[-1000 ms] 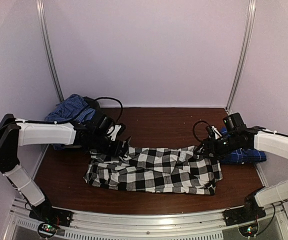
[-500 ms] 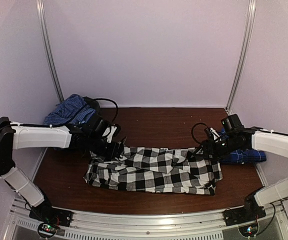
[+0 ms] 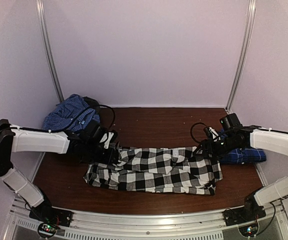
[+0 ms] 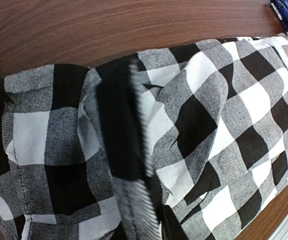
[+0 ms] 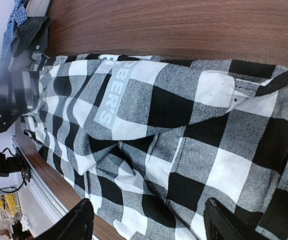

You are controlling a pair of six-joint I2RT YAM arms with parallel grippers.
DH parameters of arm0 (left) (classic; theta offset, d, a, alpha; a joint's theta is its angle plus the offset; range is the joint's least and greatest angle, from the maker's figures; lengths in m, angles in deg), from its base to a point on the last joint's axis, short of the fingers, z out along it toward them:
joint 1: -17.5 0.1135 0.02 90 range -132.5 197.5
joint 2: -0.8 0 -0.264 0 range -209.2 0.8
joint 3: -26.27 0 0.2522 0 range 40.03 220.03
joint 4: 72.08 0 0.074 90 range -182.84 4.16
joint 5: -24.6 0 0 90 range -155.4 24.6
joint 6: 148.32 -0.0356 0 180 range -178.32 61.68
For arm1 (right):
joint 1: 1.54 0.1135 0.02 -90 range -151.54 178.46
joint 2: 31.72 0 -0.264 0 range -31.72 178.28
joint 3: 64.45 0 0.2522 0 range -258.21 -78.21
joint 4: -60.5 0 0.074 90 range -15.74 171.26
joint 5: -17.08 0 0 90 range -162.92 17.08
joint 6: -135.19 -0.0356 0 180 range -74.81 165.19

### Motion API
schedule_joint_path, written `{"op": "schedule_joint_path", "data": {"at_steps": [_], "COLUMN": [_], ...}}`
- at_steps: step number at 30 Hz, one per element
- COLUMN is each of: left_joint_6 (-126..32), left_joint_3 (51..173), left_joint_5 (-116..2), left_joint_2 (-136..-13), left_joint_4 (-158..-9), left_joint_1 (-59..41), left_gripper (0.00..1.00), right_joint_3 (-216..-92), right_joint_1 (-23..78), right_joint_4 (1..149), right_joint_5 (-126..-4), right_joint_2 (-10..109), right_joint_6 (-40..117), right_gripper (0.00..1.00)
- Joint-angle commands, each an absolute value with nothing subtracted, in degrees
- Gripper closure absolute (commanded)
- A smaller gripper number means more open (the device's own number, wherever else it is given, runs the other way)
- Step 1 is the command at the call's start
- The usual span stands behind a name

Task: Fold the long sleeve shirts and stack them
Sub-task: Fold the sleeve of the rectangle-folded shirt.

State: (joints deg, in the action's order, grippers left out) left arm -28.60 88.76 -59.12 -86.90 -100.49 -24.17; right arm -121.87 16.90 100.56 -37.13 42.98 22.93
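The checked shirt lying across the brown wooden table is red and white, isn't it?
Not quite. The checked shirt is black and white, not red and white; the top external view shows this, and both wrist views confirm it close up. The rest holds: it lies across the brown wooden table.

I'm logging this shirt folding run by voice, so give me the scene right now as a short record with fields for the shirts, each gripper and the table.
Main shirt: black-and-white checked shirt, lying rumpled across the middle of the table
Right edge: folded blue shirt
Far left corner: blue cloth heap
Left gripper: at the checked shirt's far left edge; open or shut unclear
Right gripper: open, over the checked shirt's far right corner
Stack: not yet made
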Motion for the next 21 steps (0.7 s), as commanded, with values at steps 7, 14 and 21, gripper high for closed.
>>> {"op": "schedule_joint_path", "data": {"at_steps": [7, 14, 21], "left_joint_6": [-30.93, -30.58, -31.56], "left_joint_3": [94.22, 96.23, 94.83], "left_joint_5": [-67.87, -78.69, -70.36], "left_joint_2": [-88.07, -84.71, -81.97], "left_joint_4": [-100.36, -105.39, -100.34], "left_joint_1": [-23.81, -23.81, -23.81], "left_gripper": [0.56, 0.34, 0.29], "right_joint_3": [-123.15, -124.33, -124.39], "right_joint_1": [16.57, 16.90, 18.72], "right_joint_4": [100.14, 100.21, 101.83], "right_joint_5": [-39.44, -41.46, -47.57], "right_joint_2": [42.03, 39.81, 38.86], "right_joint_6": [23.07, 22.91, 21.78], "right_gripper": [0.25, 0.25, 0.25]}}
